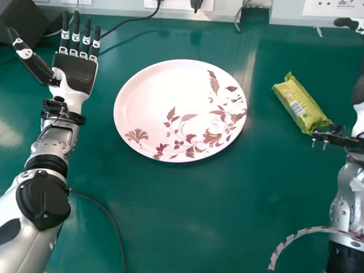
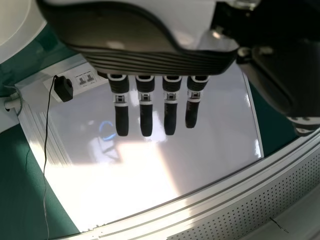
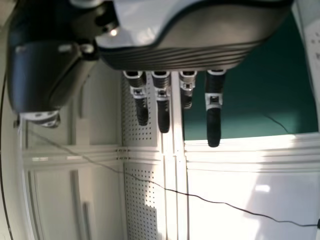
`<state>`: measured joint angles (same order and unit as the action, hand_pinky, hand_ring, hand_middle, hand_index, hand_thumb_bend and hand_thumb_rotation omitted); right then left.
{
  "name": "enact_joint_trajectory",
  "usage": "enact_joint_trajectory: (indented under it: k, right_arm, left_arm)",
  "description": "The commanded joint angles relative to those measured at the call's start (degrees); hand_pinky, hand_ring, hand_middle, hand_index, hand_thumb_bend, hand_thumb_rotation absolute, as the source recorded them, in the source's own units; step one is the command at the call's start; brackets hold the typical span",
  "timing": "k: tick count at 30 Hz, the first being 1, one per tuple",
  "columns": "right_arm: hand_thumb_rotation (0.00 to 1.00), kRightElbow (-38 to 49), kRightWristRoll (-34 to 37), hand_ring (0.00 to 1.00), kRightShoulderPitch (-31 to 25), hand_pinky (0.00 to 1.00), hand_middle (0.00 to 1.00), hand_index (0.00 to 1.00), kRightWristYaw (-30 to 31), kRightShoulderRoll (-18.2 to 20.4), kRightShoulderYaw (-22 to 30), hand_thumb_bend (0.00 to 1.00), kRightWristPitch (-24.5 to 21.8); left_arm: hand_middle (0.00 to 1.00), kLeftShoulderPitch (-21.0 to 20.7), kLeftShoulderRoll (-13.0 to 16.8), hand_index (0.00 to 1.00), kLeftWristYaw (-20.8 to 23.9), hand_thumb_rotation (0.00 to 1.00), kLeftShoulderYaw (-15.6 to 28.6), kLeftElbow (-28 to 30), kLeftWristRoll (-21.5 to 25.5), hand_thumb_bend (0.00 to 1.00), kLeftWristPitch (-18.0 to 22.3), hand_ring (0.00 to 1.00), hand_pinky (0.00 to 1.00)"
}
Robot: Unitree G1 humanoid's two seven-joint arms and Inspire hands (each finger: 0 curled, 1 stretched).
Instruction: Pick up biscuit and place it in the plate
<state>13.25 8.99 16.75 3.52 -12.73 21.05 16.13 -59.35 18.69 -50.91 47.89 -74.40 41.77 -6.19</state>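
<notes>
In the head view, the biscuit (image 1: 301,103) lies in a yellow-green wrapper on the green table, right of the plate (image 1: 153,85). The plate is pink-white with a leaf pattern and holds nothing. My left hand (image 1: 76,71) is left of the plate, palm up, fingers straight. At the right edge, my right hand (image 1: 359,91) is partly cut off, just right of the biscuit and apart from it. Straight fingers of my left hand (image 2: 146,112) hang in the left wrist view. The fingers of my right hand (image 3: 163,107) are also extended in the right wrist view, holding nothing.
A dark box (image 1: 28,23) stands at the back left. Black cables cross the table's back left, and another cable (image 1: 108,213) runs beside my left forearm. White panels with sockets (image 1: 341,8) line the table's far edge.
</notes>
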Motion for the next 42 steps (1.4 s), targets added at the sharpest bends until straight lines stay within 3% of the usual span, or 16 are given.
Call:
enact_joint_trajectory:
  k: [1, 13, 17, 27, 39, 42]
  right_arm:
    - [0.44, 1.98, -2.23, 0.65, -1.17, 0.52, 0.84, 0.89, -1.02, -0.86, -0.24, 0.82, -0.51]
    - [0.46, 8.83, -18.81, 0.64, -3.30, 0.52, 0.84, 0.89, -6.43, -2.89, -1.44, 0.81, -4.80]
    - [0.45, 11.01, -23.05, 0.66, -3.92, 0.53, 0.85, 0.92, -7.75, -2.84, -1.86, 0.81, -6.59]
    - [0.45, 16.25, -35.99, 0.63, -5.49, 0.51, 0.82, 0.88, -11.07, -2.56, -3.98, 0.82, -11.40]
    - [0.47, 20.20, -48.75, 0.63, -5.82, 0.51, 0.82, 0.89, -10.01, -3.94, -6.59, 0.82, -18.50]
    - [0.47, 20.48, -51.56, 0.64, -5.59, 0.52, 0.84, 0.90, -9.85, -4.23, -7.37, 0.81, -19.65]
  left_arm:
    - [0.88, -0.08, 0.49, 0.90, -0.15, 0.60, 0.23, -0.15, 0.51, 1.00, 0.14, 0.83, 0.73]
    - [0.88, -0.01, 0.49, 0.92, -0.32, 0.64, 0.27, -0.17, 0.57, 1.00, -0.11, 0.85, 0.76]
    - [0.89, 0.03, 0.50, 0.92, -0.76, 0.61, 0.32, -0.16, 0.67, 1.00, -0.33, 0.86, 0.78]
    - [0.87, -0.05, 0.38, 0.92, -0.01, 0.58, 0.08, -0.05, 0.37, 1.00, 0.39, 0.85, 0.82]
    - [0.90, -0.11, 0.55, 0.95, -0.48, 0.59, 0.18, -0.13, 0.51, 1.00, 0.06, 0.87, 0.79]
    - [0.89, -0.07, 0.75, 0.95, -0.60, 0.56, 0.25, -0.18, 0.56, 1.00, -0.32, 0.84, 0.74]
